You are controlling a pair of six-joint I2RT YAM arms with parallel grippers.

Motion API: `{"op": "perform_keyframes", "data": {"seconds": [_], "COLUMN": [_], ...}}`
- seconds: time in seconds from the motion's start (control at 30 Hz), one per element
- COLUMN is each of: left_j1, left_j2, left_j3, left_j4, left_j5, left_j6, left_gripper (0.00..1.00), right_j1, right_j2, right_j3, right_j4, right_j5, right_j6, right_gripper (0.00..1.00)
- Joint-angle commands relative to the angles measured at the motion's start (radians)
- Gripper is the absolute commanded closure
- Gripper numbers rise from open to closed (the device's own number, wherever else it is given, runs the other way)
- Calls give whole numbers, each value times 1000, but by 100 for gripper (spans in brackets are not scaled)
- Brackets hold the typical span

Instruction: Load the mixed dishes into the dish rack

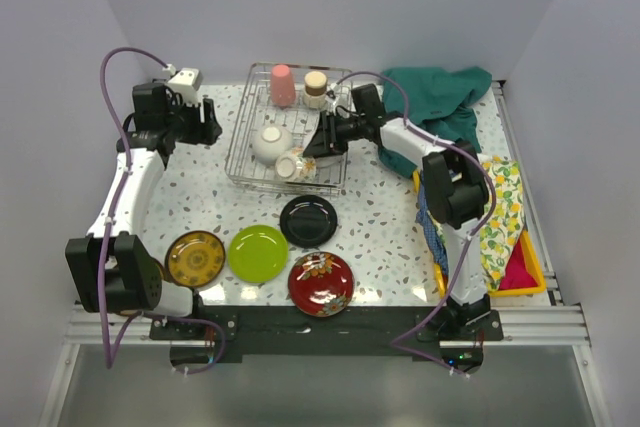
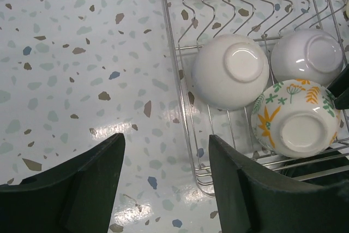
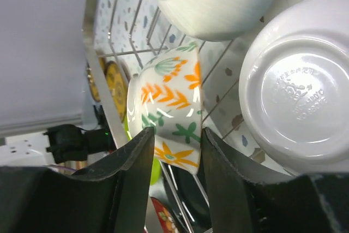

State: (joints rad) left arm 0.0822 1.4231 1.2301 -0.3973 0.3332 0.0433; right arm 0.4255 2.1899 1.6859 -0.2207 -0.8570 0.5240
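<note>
Floral bowl (image 2: 294, 119) in dish rack (image 2: 229, 9)

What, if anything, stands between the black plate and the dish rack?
Nothing visible does. The black plate lies just in front of the near rim of the dish rack, with only speckled tabletop in the narrow gap between them.

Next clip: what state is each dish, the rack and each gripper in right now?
dish rack: partly loaded
pink cup: standing in rack
pale cup: standing in rack
white bowl: in rack, base up
second white bowl: in rack, base up
floral bowl: in rack, tipped, base showing
brown-gold plate: on table
green plate: on table
black plate: on table
red plate: on table
left gripper: open, empty
right gripper: at floral bowl, grip unclear
</note>
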Motion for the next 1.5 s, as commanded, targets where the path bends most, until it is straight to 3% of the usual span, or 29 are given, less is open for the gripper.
{"op": "perform_keyframes", "data": {"seconds": [0.0, 0.2, 0.43, 0.7, 0.87, 0.93, 1.03, 1.07, 1.1, 1.2, 1.47], "left_j1": [-7, -9, -9, -9, -9, -9, -9, -7, -9, -10, -73], "left_j2": [-16, -21, -52, -111, -95, -81, -43, -33, -21, 29, 99], "left_j3": [-6, -6, -27, -81, -104, -107, -119, -119, -121, -123, -142], "left_j4": [67, 81, 92, 92, 32, 28, 47, 48, 52, 57, 89], "left_j5": [27, 32, 35, 15, -45, -49, -75, -83, -82, -54, -36], "left_j6": [-19, -26, -28, -3, 7, 7, 12, 12, 20, 14, 10], "left_gripper": [33, 32, 32, 32, 33, 37, 55, 65, 83, 100, 100], "right_j1": [2, 1, 2, 9, 13, 15, 16, 15, 15, 15, 18], "right_j2": [-80, -139, -263, -283, -358, -389, -413, -414, -407, -392, -369], "right_j3": [60, 104, 41, 31, -26, -41, -80, -90, -91, -97, -152], "right_j4": [-178, -262, -240, -229, -247, -266, -284, -295, -302, -321, -302], "right_j5": [87, 214, 273, 288, 563, 636, 739, 771, 779, 789, 805], "right_j6": [-177, -366, -625, -621, -542, -541, -536, -533, -533, -530, -548], "right_gripper": [56, 53, 50, 50, 50, 50, 50, 50, 51, 51, 52]}}
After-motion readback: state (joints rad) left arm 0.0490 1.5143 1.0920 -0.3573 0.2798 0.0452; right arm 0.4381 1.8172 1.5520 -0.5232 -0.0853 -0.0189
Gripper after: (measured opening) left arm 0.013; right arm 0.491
